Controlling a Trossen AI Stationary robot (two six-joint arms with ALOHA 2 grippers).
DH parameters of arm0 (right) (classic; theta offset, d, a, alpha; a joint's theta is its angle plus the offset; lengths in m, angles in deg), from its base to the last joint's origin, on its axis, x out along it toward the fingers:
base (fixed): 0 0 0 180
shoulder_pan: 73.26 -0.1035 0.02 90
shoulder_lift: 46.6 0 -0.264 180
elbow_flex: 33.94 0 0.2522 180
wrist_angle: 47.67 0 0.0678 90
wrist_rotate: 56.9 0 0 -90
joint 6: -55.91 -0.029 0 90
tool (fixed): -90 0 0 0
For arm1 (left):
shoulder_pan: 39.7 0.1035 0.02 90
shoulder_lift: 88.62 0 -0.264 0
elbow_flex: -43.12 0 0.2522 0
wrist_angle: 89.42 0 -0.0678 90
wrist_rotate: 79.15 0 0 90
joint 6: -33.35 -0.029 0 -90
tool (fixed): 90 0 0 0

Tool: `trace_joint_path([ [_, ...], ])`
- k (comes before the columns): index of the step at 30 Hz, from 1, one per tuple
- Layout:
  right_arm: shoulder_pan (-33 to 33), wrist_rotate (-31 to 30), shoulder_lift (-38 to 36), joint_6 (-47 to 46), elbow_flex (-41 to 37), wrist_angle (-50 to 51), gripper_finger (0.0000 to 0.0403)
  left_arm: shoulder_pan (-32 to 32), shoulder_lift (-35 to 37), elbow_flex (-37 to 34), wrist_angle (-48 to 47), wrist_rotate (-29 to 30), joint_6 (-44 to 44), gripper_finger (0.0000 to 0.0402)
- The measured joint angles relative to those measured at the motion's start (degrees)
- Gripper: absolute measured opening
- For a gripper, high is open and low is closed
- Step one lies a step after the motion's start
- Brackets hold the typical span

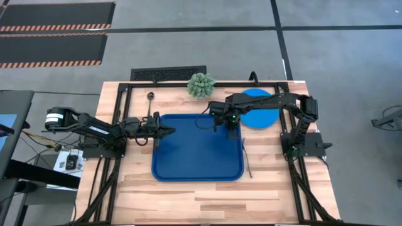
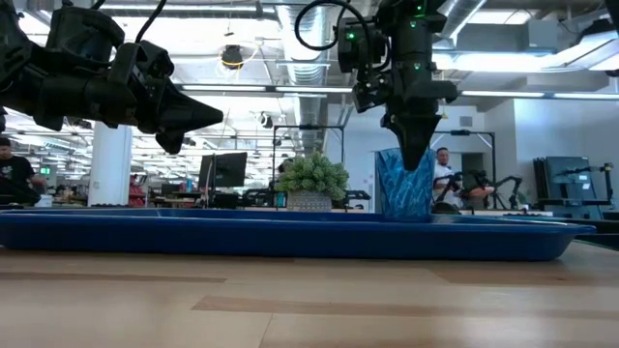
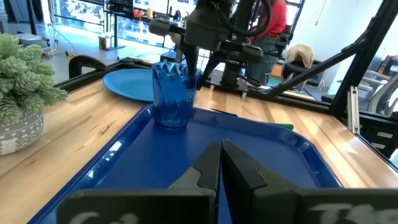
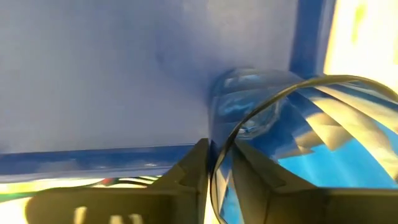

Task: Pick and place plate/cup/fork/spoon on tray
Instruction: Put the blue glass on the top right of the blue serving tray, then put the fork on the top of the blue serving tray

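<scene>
The translucent blue cup (image 3: 173, 93) stands upright on the dark-blue tray (image 1: 188, 163), in its far right corner. My right gripper (image 2: 416, 145) is above it, partly open at its rim. My left gripper (image 3: 221, 158) is shut and empty. It hovers over the tray's left edge (image 1: 168, 130). The bright-blue plate (image 1: 259, 113) lies flat on the table beyond the tray's far right corner. The spoon (image 1: 151, 100) lies on the table by the tray's far left corner. The fork (image 1: 247, 160) lies on the table along the tray's right rim. My right gripper is opening around the cup's wall at the rim (image 4: 219, 155), one finger inside the cup and one outside. The fingers (image 2: 418, 135) come from above, pointing down. The cup stands upright with its base on the tray floor (image 3: 171, 124).
A small potted plant (image 1: 201, 85) stands at the table's far edge, behind the tray. A black frame (image 1: 125, 94) runs round the work area. Bare wood lies in front of the tray (image 1: 201, 198). People and equipment show in the room beyond the table.
</scene>
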Motion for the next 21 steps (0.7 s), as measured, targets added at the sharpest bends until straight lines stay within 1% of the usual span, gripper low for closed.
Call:
trace_joint_path([
  [4, 0.0, -1.8, 0.0, -0.9, 0.0, -0.2, 0.0125, 0.0, 0.0, 0.0, 0.0, 0.0, 0.0, 0.0000],
  [9, -0.1, -1.8, 0.0, -1.4, 0.0, -0.2, 0.0168, 0.0, 0.0, 0.0, 0.0, 0.0, 0.0, 0.0000],
  [13, -0.2, -1.8, 0.0, -1.8, 0.0, -0.2, 0.0194, 0.0, 0.0, 0.0, 0.0, 0.0, 0.0, 0.0000],
  [17, -0.8, -2.2, 0.0, -2.3, 0.7, 0.0, 0.0208, 0.0, 0.0, 0.0, 0.0, 0.0, 0.0, 0.0000],
  [21, -1.6, -3.4, 0.0, -2.3, 2.9, 0.1, 0.0208, 0.0, 0.0, 0.0, 0.0, 0.0, 0.0, 0.0000],
])
